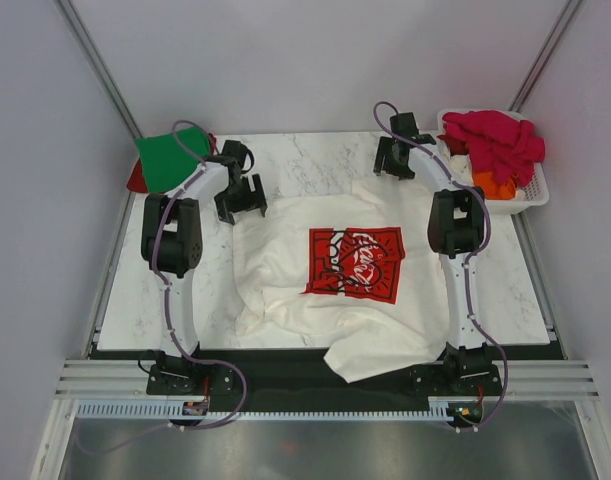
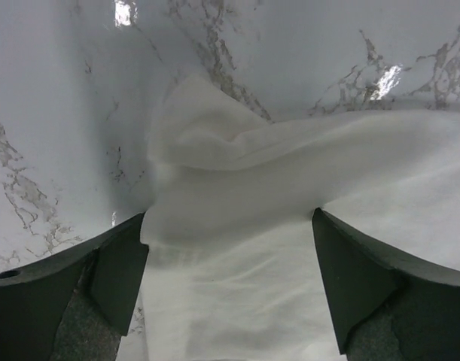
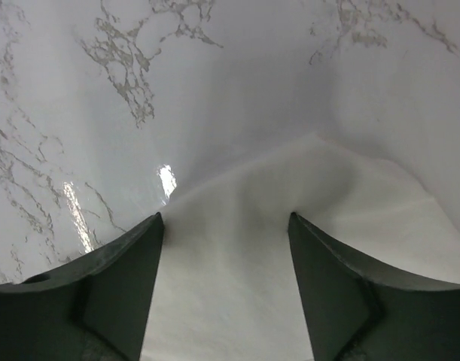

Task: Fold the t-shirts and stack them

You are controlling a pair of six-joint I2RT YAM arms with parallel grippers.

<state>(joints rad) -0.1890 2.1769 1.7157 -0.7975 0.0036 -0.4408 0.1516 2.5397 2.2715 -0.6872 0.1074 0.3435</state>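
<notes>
A large white t-shirt (image 1: 285, 270) with a red square print (image 1: 355, 262) lies crumpled across the middle of the marble table, its hem hanging over the near edge. My left gripper (image 1: 245, 198) is down at the shirt's far-left corner. In the left wrist view its jaws stand open (image 2: 230, 248) with a bunched fold of white cloth (image 2: 237, 173) between them. My right gripper (image 1: 394, 163) is at the far-right corner, open (image 3: 226, 244) astride the cloth's edge (image 3: 350, 195). A folded green t-shirt (image 1: 170, 158) lies on a red one (image 1: 135, 178) at the far left.
A white slatted basket (image 1: 533, 195) stands at the far right of the table, holding a magenta shirt (image 1: 495, 140) and an orange one (image 1: 497, 185). Bare marble (image 1: 315, 155) lies between the two grippers at the back. White walls close in the table.
</notes>
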